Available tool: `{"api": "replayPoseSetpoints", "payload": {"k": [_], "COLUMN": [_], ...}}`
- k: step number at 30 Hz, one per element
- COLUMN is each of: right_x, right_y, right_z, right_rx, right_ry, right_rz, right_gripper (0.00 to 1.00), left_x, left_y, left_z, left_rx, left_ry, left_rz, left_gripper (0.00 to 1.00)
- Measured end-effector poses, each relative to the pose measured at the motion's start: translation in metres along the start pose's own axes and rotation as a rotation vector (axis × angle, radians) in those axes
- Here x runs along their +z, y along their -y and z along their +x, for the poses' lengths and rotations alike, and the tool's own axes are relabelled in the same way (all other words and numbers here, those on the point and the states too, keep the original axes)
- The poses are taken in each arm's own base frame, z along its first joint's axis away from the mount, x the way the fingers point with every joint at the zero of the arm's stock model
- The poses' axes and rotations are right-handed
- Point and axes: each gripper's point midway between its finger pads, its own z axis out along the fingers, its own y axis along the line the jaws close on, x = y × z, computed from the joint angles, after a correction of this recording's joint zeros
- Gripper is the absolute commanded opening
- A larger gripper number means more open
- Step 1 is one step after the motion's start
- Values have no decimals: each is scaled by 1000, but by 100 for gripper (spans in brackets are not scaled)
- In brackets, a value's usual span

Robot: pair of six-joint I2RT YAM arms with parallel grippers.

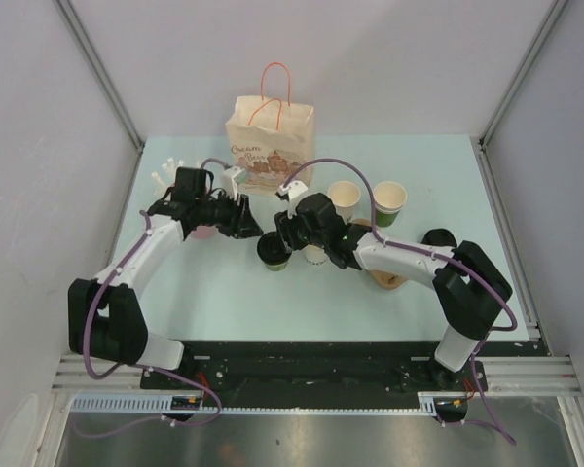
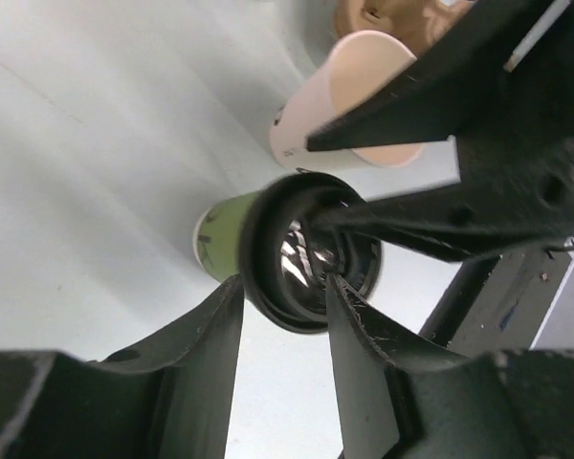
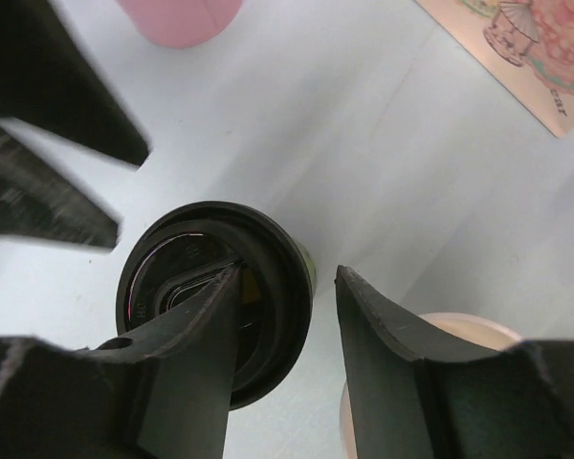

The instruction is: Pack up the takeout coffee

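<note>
A dark green paper cup with a round black lid (image 1: pixel 273 251) stands mid-table; this is a takeout coffee. My left gripper (image 1: pixel 245 222) sits just to its left, open, and in the left wrist view its tips (image 2: pixel 285 287) end at the lid, with part of it in view between them. My right gripper (image 1: pixel 275 240) hovers over the same cup, open. In the right wrist view one of its fingers (image 3: pixel 206 325) lies across the lid (image 3: pixel 172 277) and the other hangs outside the cup wall. A white cup (image 2: pixel 349 105) with an open top stands right beside it.
A printed paper bag (image 1: pixel 269 146) with orange handles stands at the back. Two lidless cups, cream (image 1: pixel 345 199) and green (image 1: pixel 389 202), stand to the right. A brown pulp tray (image 1: pixel 384 278) lies under the right arm. A pink cup (image 3: pixel 177 17) is on the left.
</note>
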Motion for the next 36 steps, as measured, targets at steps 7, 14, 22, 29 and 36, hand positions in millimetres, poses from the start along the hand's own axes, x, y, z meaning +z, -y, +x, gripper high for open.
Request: {"api": "replayPoseSetpoints", "payload": {"k": [7,14,22,29,36], "right_x": [-4,-8,-14,-22,-25], "right_y": [-10,-3,-3,-10,-10], "right_z": [-9,-40,-50,-17,-5], "right_rx": [-58,-69,0,100,172], "right_ry": [-18,14,-4,-129,-175], "right_rz": [-61,-72,-20,30,52], "right_gripper": [64,66,45,40,34], "left_x": [4,6,8,8,9], "left_y": [-22,-23,-26,-26,-26], "left_z": [2,3,6,6,7], "left_rx": [-59,-64,-70,-70,-71], "left_ry": [-18,-24,-33,-33,-37], "left_rz": [-29,-28,-39,-39,-36], "left_gripper": [51,48,44,43,43]}}
